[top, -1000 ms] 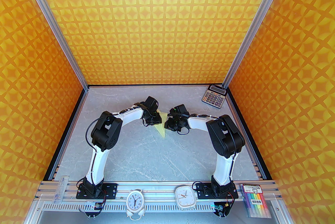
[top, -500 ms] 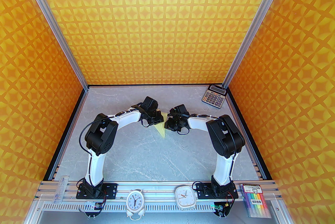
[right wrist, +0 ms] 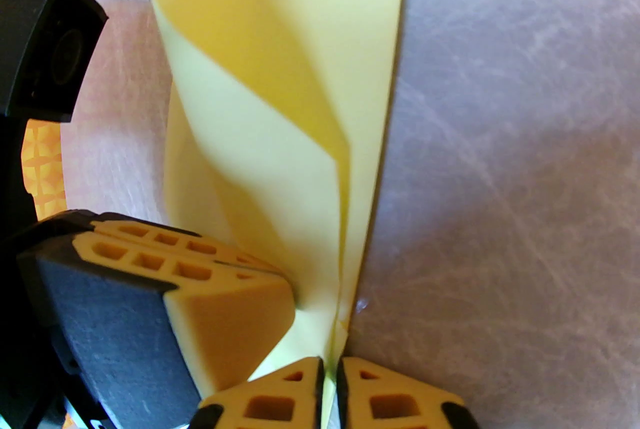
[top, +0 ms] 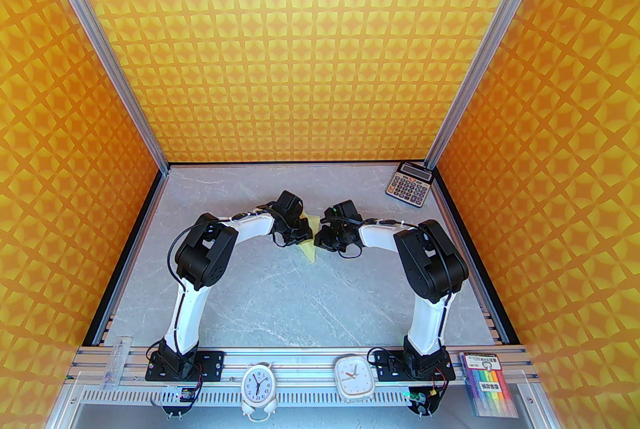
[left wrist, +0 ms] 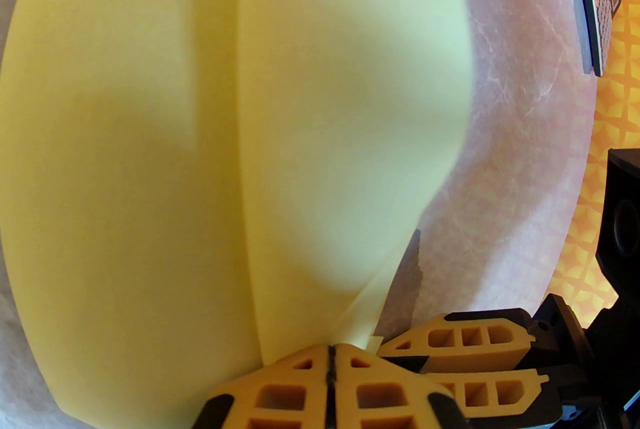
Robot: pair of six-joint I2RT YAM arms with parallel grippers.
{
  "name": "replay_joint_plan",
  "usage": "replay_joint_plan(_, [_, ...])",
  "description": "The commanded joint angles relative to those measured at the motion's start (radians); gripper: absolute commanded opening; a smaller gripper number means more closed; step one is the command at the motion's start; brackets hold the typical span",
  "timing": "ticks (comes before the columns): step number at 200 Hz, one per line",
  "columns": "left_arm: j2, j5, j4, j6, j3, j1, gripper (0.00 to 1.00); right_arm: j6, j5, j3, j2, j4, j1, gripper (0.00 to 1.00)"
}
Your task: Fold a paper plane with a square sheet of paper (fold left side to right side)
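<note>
The paper (right wrist: 280, 66) lay on the table (top: 280, 297), well apart from the calculator (top: 409, 185), nearer to the arms and to its left. It already had slanted creases and a narrow end. The left gripper (left wrist: 330, 367) and the right gripper (right wrist: 327, 382) were both clamped on the paper near that end, with one flap raised and curled. I judge that the left-to-right fold was not yet pressed flat.

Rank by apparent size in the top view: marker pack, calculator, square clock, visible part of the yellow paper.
1. Marker pack.
2. Calculator and square clock: look alike, and the calculator lies farther off, so unranked.
3. The yellow paper, only a sliver showing.
</note>
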State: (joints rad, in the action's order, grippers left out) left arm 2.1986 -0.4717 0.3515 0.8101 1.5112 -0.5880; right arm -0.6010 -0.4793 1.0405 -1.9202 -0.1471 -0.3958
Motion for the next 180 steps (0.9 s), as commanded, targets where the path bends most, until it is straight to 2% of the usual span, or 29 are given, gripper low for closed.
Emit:
replay_joint_plan(1, [0.029,-0.001,0.043,-0.022,0.02,0.001,0.08,0.016,0.033,-0.031,-0.015,0.022,-0.01,0.16])
replay_joint_plan(43, [0.03,0.002,0.057,-0.029,0.02,-0.001,0.08,-0.024,0.051,-0.08,0.087,0.043,-0.009,0.21])
replay_joint_plan(98, [0.029,0.004,0.06,-0.035,0.047,-0.003,0.08,-0.154,-0.066,-0.169,0.135,0.229,-0.029,0.1])
replay_joint_plan(134, [0.034,0.002,0.061,-0.037,0.05,-0.006,0.08,-0.201,-0.076,-0.172,0.122,0.287,-0.031,0.09])
replay_joint_plan(153, [0.036,0.003,0.07,-0.041,0.053,-0.007,0.08,-0.191,-0.044,-0.162,0.131,0.246,-0.031,0.08])
replay_joint_plan(166, [0.041,0.003,0.076,-0.041,0.055,-0.007,0.08,-0.172,-0.019,-0.158,0.151,0.208,-0.031,0.14])
replay_joint_plan(180, [0.044,0.002,0.076,-0.04,0.055,-0.01,0.07,-0.153,-0.003,-0.155,0.168,0.163,-0.031,0.14])
